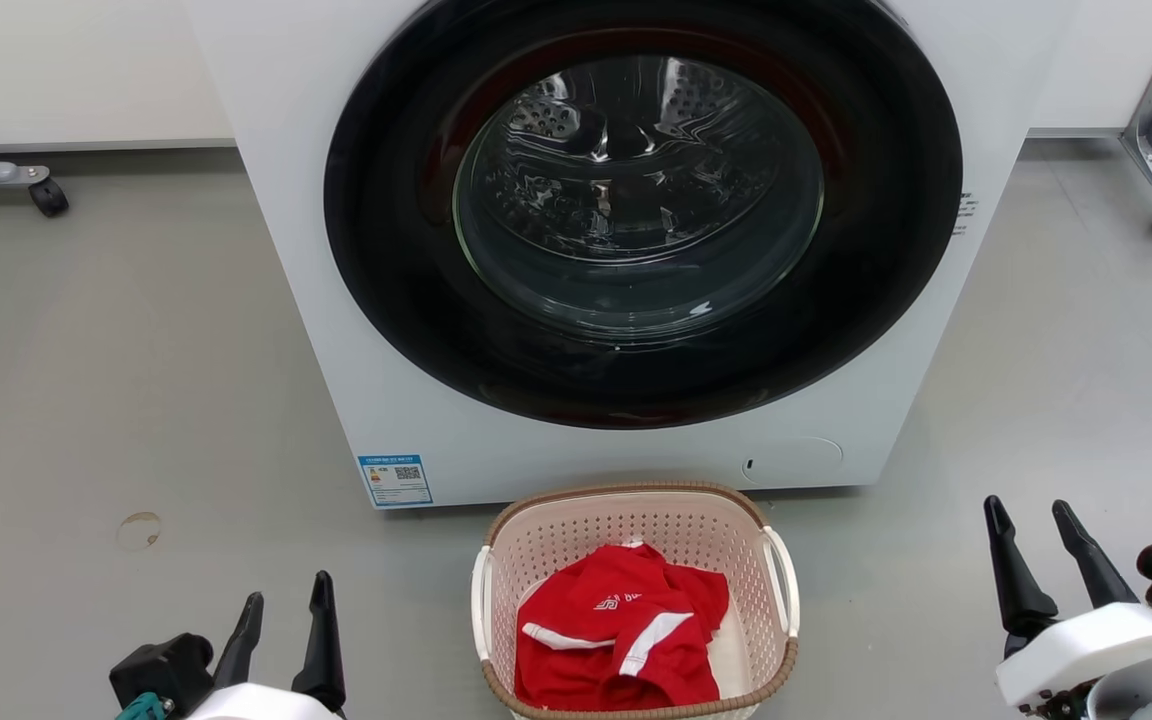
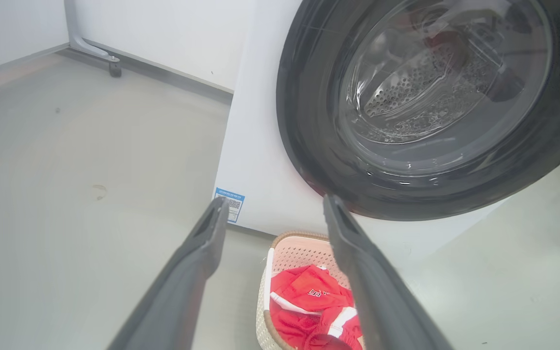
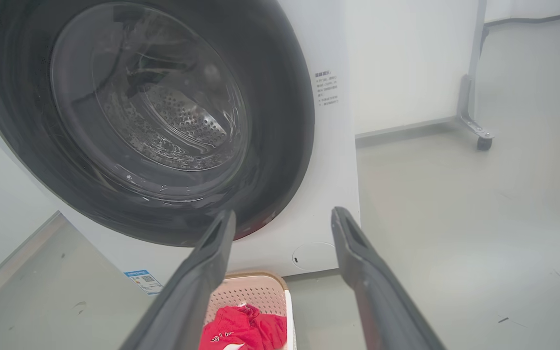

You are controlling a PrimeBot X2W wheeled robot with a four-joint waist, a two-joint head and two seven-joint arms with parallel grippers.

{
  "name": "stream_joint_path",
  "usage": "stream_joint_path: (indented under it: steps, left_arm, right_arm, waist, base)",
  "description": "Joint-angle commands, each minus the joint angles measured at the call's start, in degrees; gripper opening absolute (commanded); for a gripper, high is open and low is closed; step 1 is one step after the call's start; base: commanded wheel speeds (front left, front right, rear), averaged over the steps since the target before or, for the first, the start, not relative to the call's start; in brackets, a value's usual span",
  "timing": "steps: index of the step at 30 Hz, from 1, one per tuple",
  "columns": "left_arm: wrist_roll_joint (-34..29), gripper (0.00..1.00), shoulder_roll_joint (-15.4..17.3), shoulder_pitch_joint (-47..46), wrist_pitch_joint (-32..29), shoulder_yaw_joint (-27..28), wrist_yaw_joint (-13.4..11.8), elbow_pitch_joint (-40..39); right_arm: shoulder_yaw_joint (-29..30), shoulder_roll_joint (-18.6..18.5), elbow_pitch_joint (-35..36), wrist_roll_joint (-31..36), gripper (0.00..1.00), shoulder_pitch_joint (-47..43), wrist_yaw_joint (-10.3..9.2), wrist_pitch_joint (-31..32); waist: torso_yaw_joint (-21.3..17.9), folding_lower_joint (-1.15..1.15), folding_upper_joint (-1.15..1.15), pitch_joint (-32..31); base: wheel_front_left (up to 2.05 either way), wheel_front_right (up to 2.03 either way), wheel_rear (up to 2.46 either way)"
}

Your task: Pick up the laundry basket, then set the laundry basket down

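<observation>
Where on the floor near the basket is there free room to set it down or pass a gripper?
Bare floor lies wide left of the laundry basket, toward the left gripper, and right of it, toward the right gripper. It is crowded behind: the basket's far rim sits close to the washing machine.

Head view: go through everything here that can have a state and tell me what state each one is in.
laundry basket: upright on the floor, not gripped, loaded
red shirt: crumpled inside the basket
washing machine door: looks shut
left hand: open, empty, apart from the basket
right hand: open, empty, apart from the basket
</observation>
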State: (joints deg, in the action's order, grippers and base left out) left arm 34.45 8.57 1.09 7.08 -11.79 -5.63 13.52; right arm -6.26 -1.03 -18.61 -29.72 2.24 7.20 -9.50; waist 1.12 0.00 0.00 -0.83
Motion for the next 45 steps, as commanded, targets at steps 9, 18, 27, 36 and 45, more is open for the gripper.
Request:
stream_joint_path:
  steps: [9,18,27,36,45]
  left_arm:
    - [-4.94,1.0,1.74,-1.87,-2.79,-0.69,-0.95,-2.29]
    - [-9.43,1.0,3.7,-2.22,-6.83,-2.42,-2.41,-4.63]
    - [-14.15,1.0,4.94,-1.71,-6.68,-3.93,-4.12,-6.82]
    - [-14.03,1.0,4.9,-1.45,-6.02,-4.0,-4.7,-7.1]
    - [-13.77,1.0,5.12,-1.31,-6.15,-4.32,-4.95,-7.12]
  right_arm:
    - [-2.42,-1.7,0.08,6.54,1.0,3.79,0.24,-2.58]
    - [-3.98,-2.26,-0.53,11.59,1.0,4.53,0.27,-3.56]
    - [-4.67,-2.49,-1.28,16.1,1.0,4.77,0.29,-4.37]
    - [-4.54,-2.38,-1.4,15.46,1.0,4.71,0.29,-4.15]
    - [-4.61,-2.34,-1.26,15.3,1.0,4.6,0.29,-4.22]
  waist:
    - [0.16,0.0,0.0,-0.2]
    - [0.27,0.0,0.0,-0.42]
    - [0.3,0.0,0.0,-0.42]
    - [0.32,0.0,0.0,-0.27]
    - [0.25,0.0,0.0,-0.02]
  base:
    - [0.0,0.0,0.0]
    - [0.0,0.0,0.0]
    - [0.0,0.0,0.0]
    - [0.0,0.0,0.0]
    - [0.0,0.0,0.0]
